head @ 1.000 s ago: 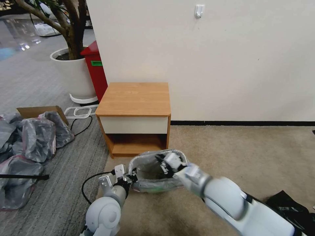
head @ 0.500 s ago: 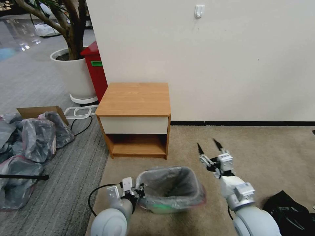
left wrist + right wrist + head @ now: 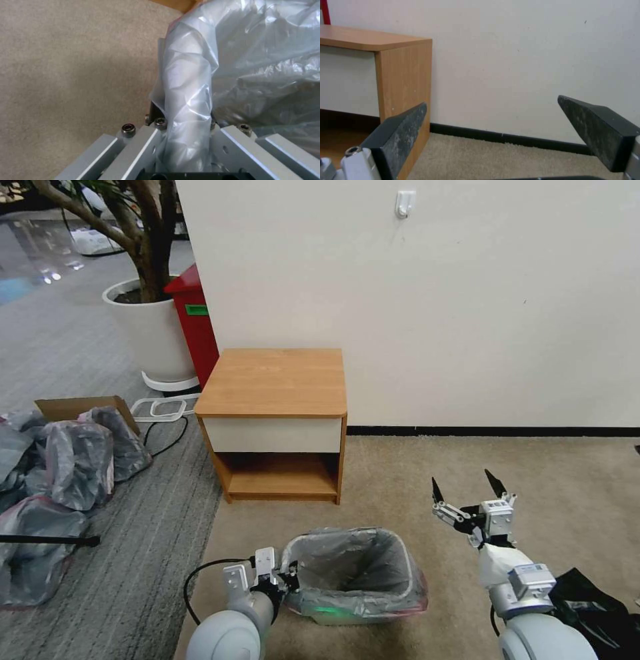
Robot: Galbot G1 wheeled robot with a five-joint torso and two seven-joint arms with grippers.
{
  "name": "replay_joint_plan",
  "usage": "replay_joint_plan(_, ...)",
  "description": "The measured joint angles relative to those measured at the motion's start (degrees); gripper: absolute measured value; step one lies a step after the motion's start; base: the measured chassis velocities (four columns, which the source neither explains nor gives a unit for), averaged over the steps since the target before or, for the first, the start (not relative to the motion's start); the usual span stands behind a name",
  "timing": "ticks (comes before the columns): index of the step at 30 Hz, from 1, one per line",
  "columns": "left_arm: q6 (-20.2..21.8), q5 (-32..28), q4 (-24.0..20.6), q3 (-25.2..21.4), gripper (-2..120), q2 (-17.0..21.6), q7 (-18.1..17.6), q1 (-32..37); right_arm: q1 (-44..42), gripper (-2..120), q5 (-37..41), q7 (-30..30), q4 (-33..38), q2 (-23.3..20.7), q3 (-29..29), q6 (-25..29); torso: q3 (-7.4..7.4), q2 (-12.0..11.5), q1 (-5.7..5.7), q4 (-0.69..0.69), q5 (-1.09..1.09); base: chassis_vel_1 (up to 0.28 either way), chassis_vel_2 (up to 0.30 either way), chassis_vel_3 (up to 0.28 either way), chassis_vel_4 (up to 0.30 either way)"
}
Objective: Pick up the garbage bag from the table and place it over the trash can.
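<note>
One left tool (image 3: 288, 581) clenched on garbage bag (image 3: 350, 563) rim; right tool (image 3: 467, 488) released, apart.

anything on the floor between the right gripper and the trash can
No, in the head view only bare beige carpet lies between the open right gripper and the trash can, which wears the garbage bag.
</note>
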Motion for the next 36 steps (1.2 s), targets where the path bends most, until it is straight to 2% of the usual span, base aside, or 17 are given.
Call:
replay_joint_plan(6,0.9,0.0,-1.4,0.1,3,0.4,0.5,-0.3,0.3,100,0.1,0.0,-0.3,0.0,-0.3,0.0,0.01,0.0,0.00,-0.01,-0.03,0.000,0.000,0.000,0.000)
replay_joint_plan(13,1.0,-0.2,-5.2,0.2,3,0.7,-1.0,0.9,0.6,100,-0.3,-0.1,-0.7,-0.2,-1.1,-0.1,0.01,0.0,0.00,-0.01,-0.01,0.000,0.000,0.000,0.000)
replay_joint_plan(20,1.5,-0.3,-5.1,-0.8,3,1.2,-1.1,1.2,0.4,100,-0.6,-0.1,-0.9,0.2,-1.4,0.0,0.01,0.0,0.00,-0.01,-0.01,0.000,0.000,0.000,0.000)
replay_joint_plan(28,2.9,0.0,-2.7,-1.1,3,1.2,-1.1,0.2,0.3,100,-0.8,-0.2,-1.2,0.5,-1.3,0.3,0.00,0.0,0.00,-0.01,0.00,0.000,0.000,0.000,0.000)
replay_joint_plan(30,3.0,0.9,-2.0,-1.0,11,1.1,-1.1,-0.1,0.3,100,-0.7,-0.2,-1.7,0.3,-1.1,0.6,0.00,0.0,0.00,-0.01,0.00,0.000,0.000,0.000,0.000)
replay_joint_plan(31,3.0,0.9,-2.0,-1.0,11,1.1,-1.1,-0.1,0.3,100,-0.7,-0.2,-1.7,0.3,-1.1,0.6,0.00,0.0,0.00,-0.01,0.00,0.000,0.000,0.000,0.000)
replay_joint_plan(34,3.0,1.5,-1.4,-1.1,26,1.1,-1.1,-0.4,0.2,100,-0.4,-0.2,-2.1,0.1,-0.7,0.9,0.00,0.0,0.00,-0.01,0.01,0.000,0.000,0.000,0.000)
replay_joint_plan(36,2.9,1.5,-1.4,-1.2,29,1.2,-1.0,-0.5,0.2,100,-0.4,-0.2,-2.1,0.1,-0.6,0.9,0.00,0.0,0.00,-0.01,0.01,0.000,0.000,0.000,0.000)
